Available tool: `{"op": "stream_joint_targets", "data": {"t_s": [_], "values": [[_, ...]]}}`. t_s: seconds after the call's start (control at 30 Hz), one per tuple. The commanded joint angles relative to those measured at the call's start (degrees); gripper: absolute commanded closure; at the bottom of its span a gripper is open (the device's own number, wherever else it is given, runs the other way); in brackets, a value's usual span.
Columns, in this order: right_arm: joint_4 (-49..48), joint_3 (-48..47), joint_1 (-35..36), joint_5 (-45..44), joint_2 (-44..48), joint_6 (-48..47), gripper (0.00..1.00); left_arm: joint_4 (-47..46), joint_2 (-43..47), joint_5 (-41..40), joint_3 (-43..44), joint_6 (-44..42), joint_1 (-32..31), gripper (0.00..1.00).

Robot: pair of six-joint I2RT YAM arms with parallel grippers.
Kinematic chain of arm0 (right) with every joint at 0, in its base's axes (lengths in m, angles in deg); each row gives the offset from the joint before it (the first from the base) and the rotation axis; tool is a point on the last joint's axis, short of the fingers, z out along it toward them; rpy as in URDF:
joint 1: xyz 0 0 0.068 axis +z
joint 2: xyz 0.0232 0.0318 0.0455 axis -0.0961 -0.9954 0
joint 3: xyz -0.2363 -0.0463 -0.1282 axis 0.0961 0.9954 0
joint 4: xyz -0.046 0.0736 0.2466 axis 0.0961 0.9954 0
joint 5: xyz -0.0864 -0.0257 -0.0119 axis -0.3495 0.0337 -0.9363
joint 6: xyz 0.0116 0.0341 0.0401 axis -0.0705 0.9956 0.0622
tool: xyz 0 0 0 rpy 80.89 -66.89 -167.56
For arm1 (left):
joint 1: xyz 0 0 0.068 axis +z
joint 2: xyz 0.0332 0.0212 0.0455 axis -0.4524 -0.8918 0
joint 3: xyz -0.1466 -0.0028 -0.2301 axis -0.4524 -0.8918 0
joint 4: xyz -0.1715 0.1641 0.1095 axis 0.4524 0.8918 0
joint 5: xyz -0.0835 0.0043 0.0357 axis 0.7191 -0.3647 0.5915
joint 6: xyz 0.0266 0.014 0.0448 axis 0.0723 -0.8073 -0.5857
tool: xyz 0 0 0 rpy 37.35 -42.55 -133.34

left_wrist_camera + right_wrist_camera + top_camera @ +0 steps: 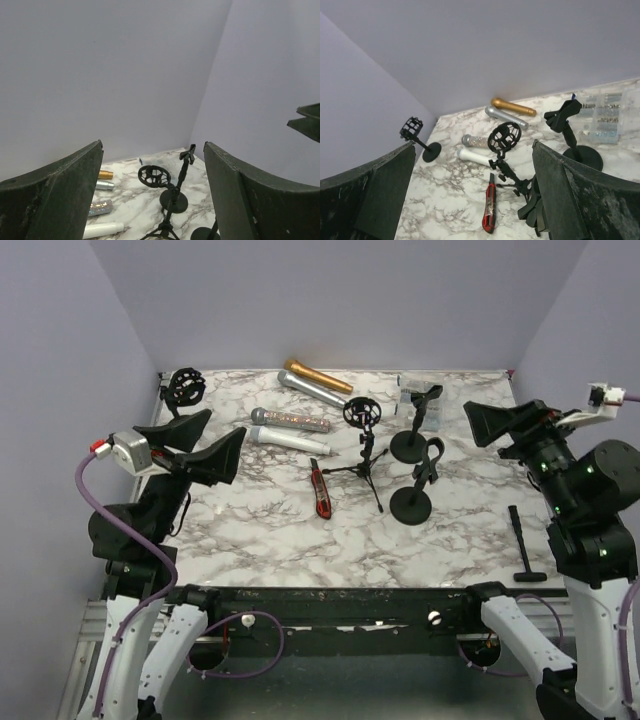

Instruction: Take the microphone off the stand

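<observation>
Presently, the left claw [153, 144] is seen with its fingers spread well apart and nothing gripped between them. It is held raised over the left side of the counter [260, 525], pointed toward the middle. The right claw [474, 144] is recorded spread wide as well, with nothing in its grasp, raised over the right side and pointed leftward.

Between the two claws, four microphones are noted lying flat on the counter, touched by neither claw. The white microphone [285, 438] and the glitter microphone [290, 420] lie side by side, left of the tripod stand [365, 458]. The silver microphone [312, 390] and the gold microphone [318, 376] lie together farther back, near the wall.

The tripod stand is upright at the centre, with a ring-shaped shock mount [361, 412] on top. A red utility knife [321, 490] lies just beside its legs.

To the right, the nearer round-base stand [410, 505] and the farther round-base stand [410, 445] are upright, each topped by a clip. A corner stand [185, 387] with a cage mount is at far left.

A clear box [412, 388] sits at the far edge. A black T-shaped tool [522, 545] lies near the right edge.
</observation>
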Motion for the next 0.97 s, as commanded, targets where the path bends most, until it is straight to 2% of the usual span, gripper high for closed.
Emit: {"op": "stream_joint_targets", "data": {"t_s": [0.0,0.23,0.37,0.5,0.63,0.93], "values": [[-5.68,4.66,0.17,-3.56,7.74,1.18,0.00,-4.78,3.41,7.10,-1.99,-2.75,-0.63,0.19],[-9.60,11.23,0.14,-12.70,18.94,-0.43,0.00,-11.02,9.07,10.48,-5.36,-2.17,-1.08,0.19],[-9.02,13.34,0.18,-19.00,23.20,-1.74,0.00,-15.87,13.40,7.97,-9.41,-2.55,-1.10,0.18],[-8.46,14.57,0.19,-22.83,25.51,-3.65,0.00,-15.84,15.86,3.37,-11.11,-4.86,-1.00,0.18],[-7.36,13.96,0.19,-23.43,25.39,-5.12,0.00,-14.42,15.97,0.16,-11.40,-5.75,-0.99,0.18],[-8.61,14.22,0.17,-19.92,24.41,-7.27,0.00,-14.02,14.72,0.17,-11.41,-5.48,-0.99,0.18]]}}
